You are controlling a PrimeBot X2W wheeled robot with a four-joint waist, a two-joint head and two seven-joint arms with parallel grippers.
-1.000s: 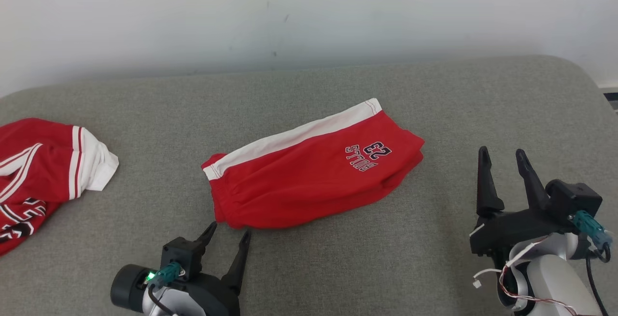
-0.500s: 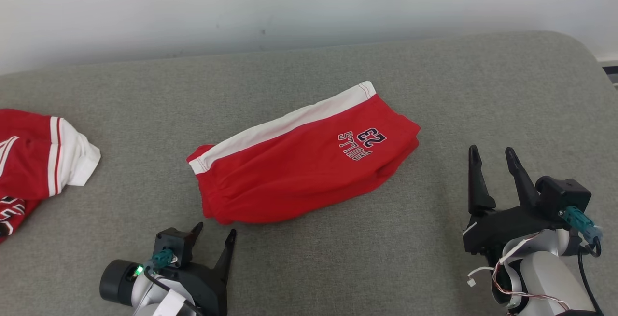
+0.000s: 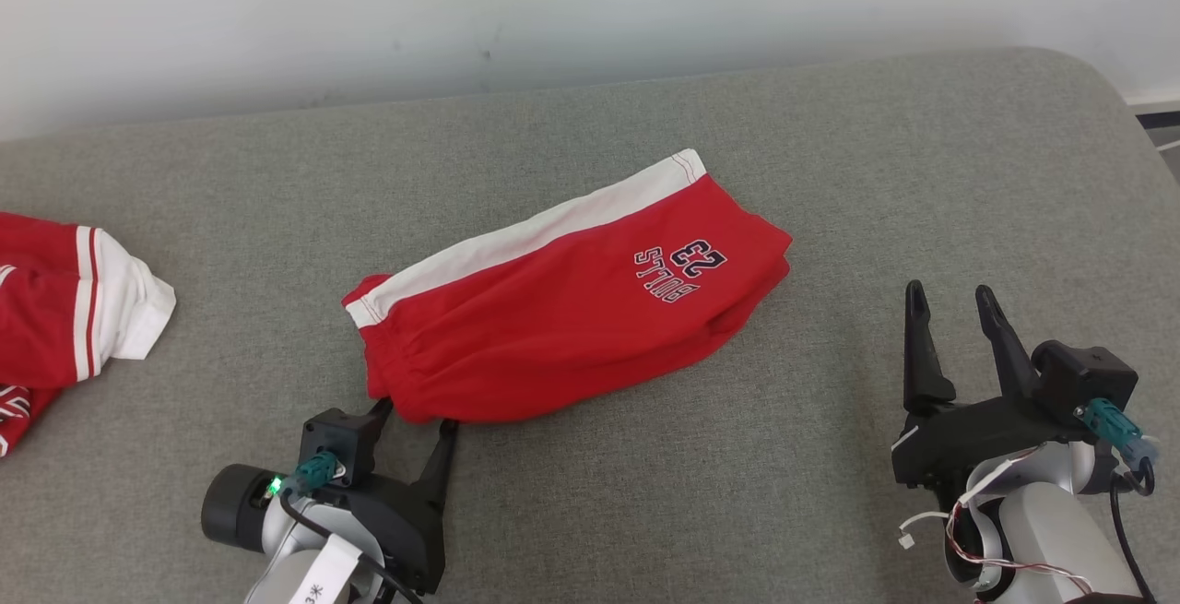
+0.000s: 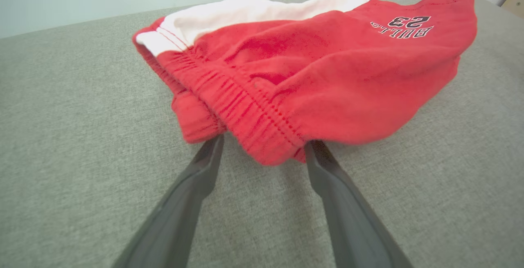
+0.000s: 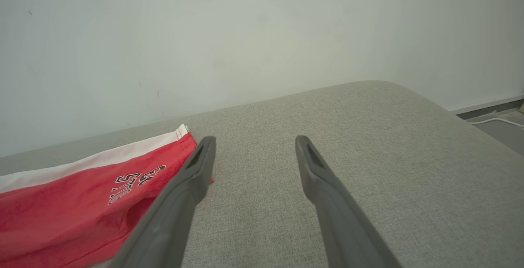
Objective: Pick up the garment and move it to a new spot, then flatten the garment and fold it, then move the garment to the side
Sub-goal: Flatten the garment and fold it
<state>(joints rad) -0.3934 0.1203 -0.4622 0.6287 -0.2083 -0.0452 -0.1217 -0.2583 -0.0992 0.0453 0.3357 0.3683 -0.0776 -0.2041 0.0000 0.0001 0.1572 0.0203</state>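
Nearest me, my left gripper (image 3: 415, 417) is spread wide and holds nothing. Its two fingertips are tucked right at the elastic waistband (image 4: 245, 108) of the red shorts (image 3: 572, 327), one on either side of the near corner, though I cannot tell whether they are under the cloth or only against it. My right gripper (image 3: 949, 295) is likewise agape and empty, well apart from the shorts over the bare grey cushion (image 3: 830, 171). The shorts lie mid-cushion and look already doubled over, so I judge the job now is carrying them aside. To do it well I'd keep the left fingers low and pinch every waistband layer at once. I'd also bring the right gripper in to the far hem by the BULLS 23 print (image 3: 679, 270), so the fold survives. Off to the left lies a red-and-white jersey (image 3: 64, 309), and I'd steer clear of it.
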